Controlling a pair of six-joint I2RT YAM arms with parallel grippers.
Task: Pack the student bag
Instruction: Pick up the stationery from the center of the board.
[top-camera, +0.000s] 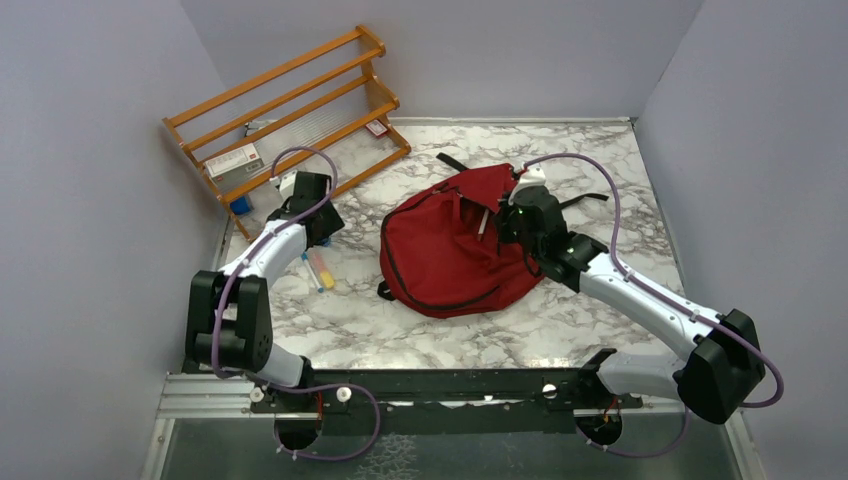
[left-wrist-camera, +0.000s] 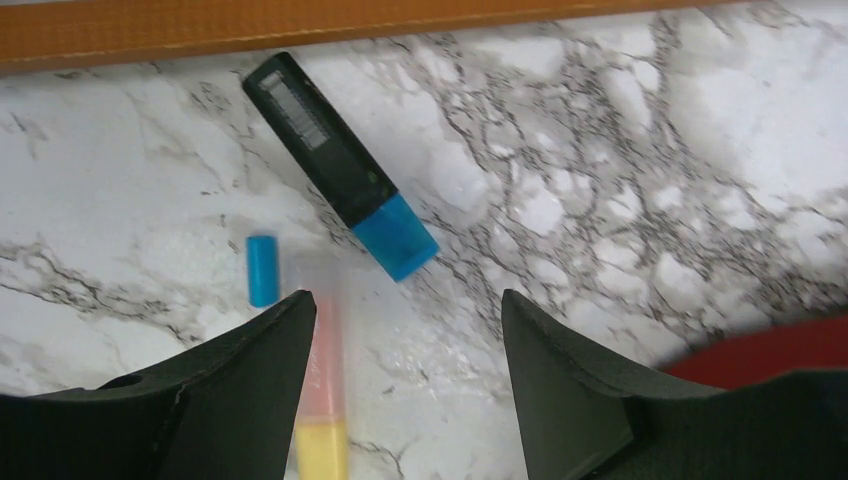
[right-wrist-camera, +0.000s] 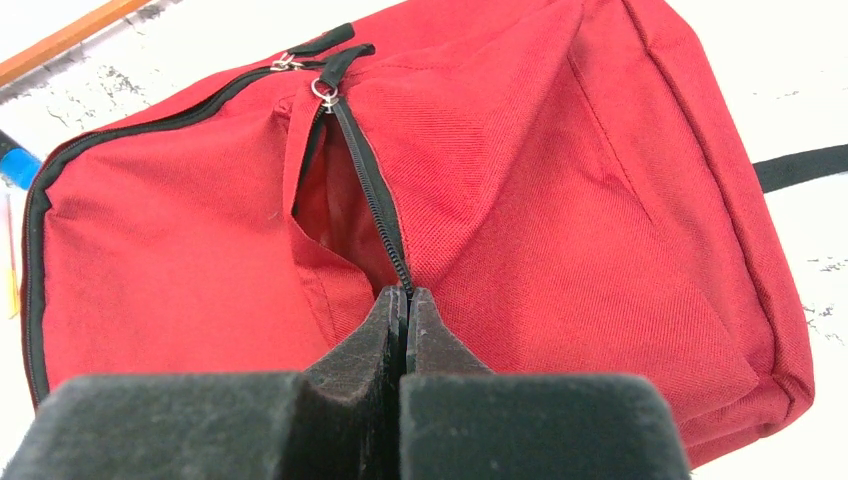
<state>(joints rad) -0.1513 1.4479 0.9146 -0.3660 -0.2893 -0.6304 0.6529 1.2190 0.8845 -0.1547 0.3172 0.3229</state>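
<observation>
The dark red student bag (top-camera: 450, 250) lies in the middle of the marble table, and its black zipper is partly open in the right wrist view (right-wrist-camera: 560, 180). My right gripper (top-camera: 515, 225) is over the bag's right side, with its jaws (right-wrist-camera: 405, 295) shut on the bag's zipper edge, holding the opening up. My left gripper (top-camera: 315, 225) is open and empty (left-wrist-camera: 405, 310) just above the table. A pink and yellow highlighter (left-wrist-camera: 322, 400) lies by its left finger. A black and blue highlighter (left-wrist-camera: 340, 165) lies ahead of it.
An orange wooden rack (top-camera: 290, 110) lies tilted at the back left, with a few small items in it; its rail (left-wrist-camera: 300, 25) is just beyond the highlighters. A white pen with blue ends lies beside the pink highlighter. Black bag straps (top-camera: 585, 200) trail toward the back right.
</observation>
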